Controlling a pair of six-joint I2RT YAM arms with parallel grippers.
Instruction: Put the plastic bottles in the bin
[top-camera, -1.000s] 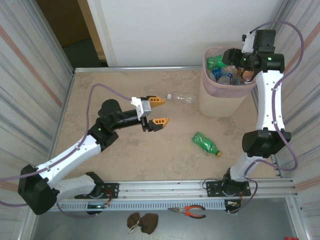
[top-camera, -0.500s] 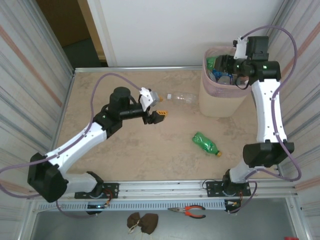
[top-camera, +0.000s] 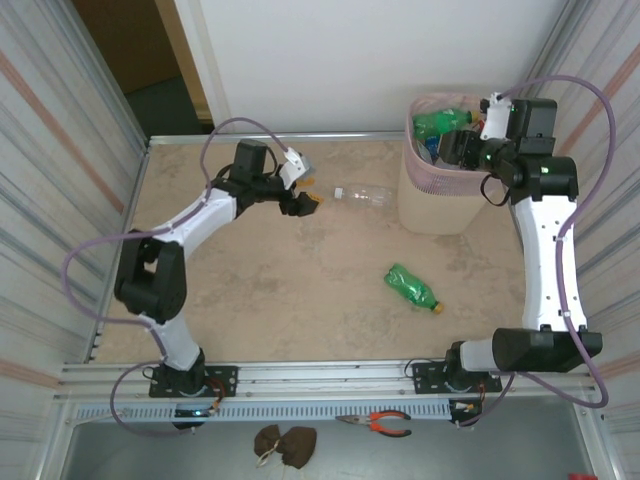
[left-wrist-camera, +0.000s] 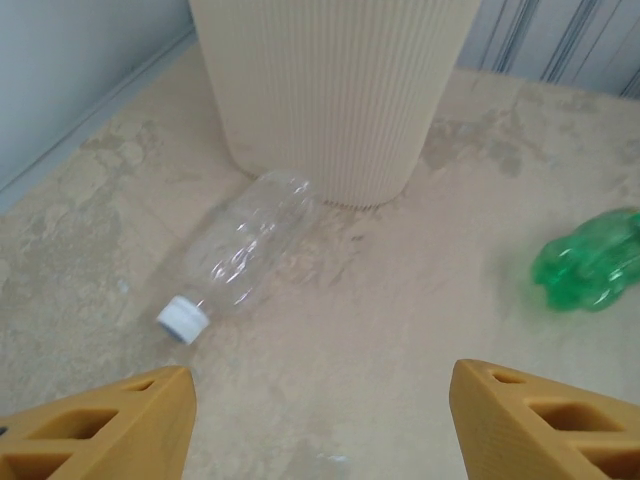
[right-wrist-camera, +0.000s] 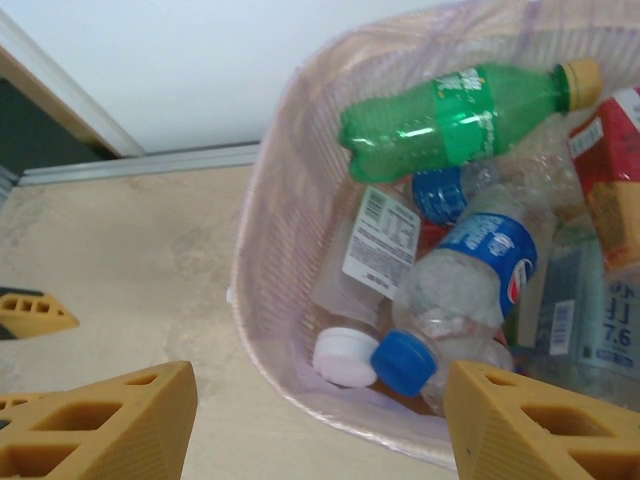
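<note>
The left fingers (left-wrist-camera: 100, 425) stand wide apart and empty, well above the counter (left-wrist-camera: 400, 330). Just ahead, nearer the left-hand finger, a clear bottle (left-wrist-camera: 245, 250) lies on its side, white cap toward the fingers. Its far end is just beside the foot of the bin (left-wrist-camera: 330, 90). A crushed green bottle (left-wrist-camera: 590, 260) lies ahead, past the right-hand finger. The right fingers (right-wrist-camera: 110, 425), also spread and empty, hang at the bin's rim. Inside, ahead between them, lie a blue-capped bottle (right-wrist-camera: 470, 270) and, farther on, a green bottle (right-wrist-camera: 450, 115).

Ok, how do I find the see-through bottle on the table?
Find the tall beige bin at the far right. Just left of its base lies the clear bottle. Unlike the crumpled green bottle, it is colourless with a pale cap.
</note>
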